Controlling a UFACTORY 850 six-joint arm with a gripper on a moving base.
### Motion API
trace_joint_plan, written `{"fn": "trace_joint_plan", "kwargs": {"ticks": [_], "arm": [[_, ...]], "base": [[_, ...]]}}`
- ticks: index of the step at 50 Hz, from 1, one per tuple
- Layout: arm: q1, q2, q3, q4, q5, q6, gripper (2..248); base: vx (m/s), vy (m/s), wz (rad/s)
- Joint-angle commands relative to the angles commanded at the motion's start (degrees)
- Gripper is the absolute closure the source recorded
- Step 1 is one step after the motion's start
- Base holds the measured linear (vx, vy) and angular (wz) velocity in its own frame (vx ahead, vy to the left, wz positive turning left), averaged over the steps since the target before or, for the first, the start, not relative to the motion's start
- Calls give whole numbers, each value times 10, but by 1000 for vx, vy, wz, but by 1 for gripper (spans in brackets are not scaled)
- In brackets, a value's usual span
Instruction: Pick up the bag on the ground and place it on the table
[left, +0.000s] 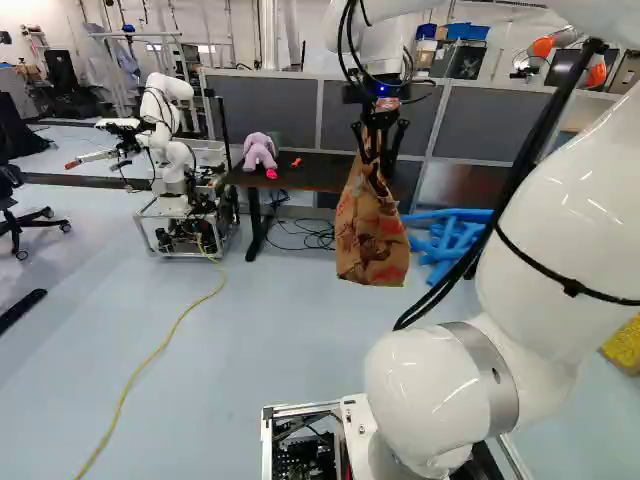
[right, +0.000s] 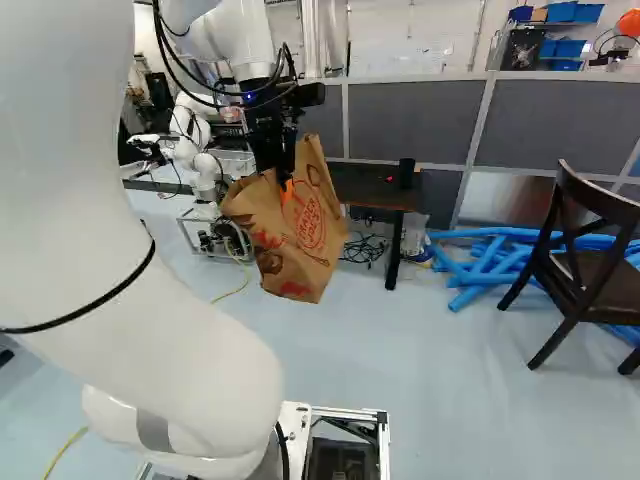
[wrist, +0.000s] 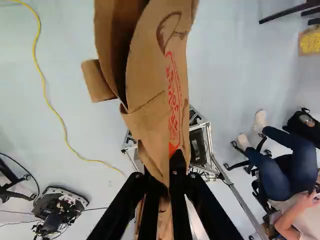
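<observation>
One yellow cable (left: 150, 355) lies nearest on the floor, toward ten o'clock from the base, and a wheel could snag it if the base swings that way. Toward twelve, the paper bag (right: 300, 225) hangs in the air off the floor, short of the surface, its crumpled top clamped in the tool (wrist: 165, 176). That grip takes in only bunched paper, so a jerk or a heavy load inside could tear it or let it slip. The bag hangs tilted, its mouth gaping beside the fingers, so contents might spill if it swings. Blue foam tubes (right: 490, 265) lie at one o'clock and could foul a drive too far right. Beyond the bag, the dark surface (left: 310, 172) invites the likeliest failure: the bag's low bottom catching the front edge if the arm goes forward without enough lift. Up there, the purple plush toy (left: 258, 150) near half past eleven and the dark cup (right: 405, 172) near half past twelve could be knocked by a wide swing.
</observation>
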Motion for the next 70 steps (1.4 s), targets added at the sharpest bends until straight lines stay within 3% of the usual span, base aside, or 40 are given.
{"fn": "trace_joint_plan", "kwargs": {"ticks": [70], "arm": [[0,0,0,0,0,0,223]], "base": [[181,0,-16]]}}
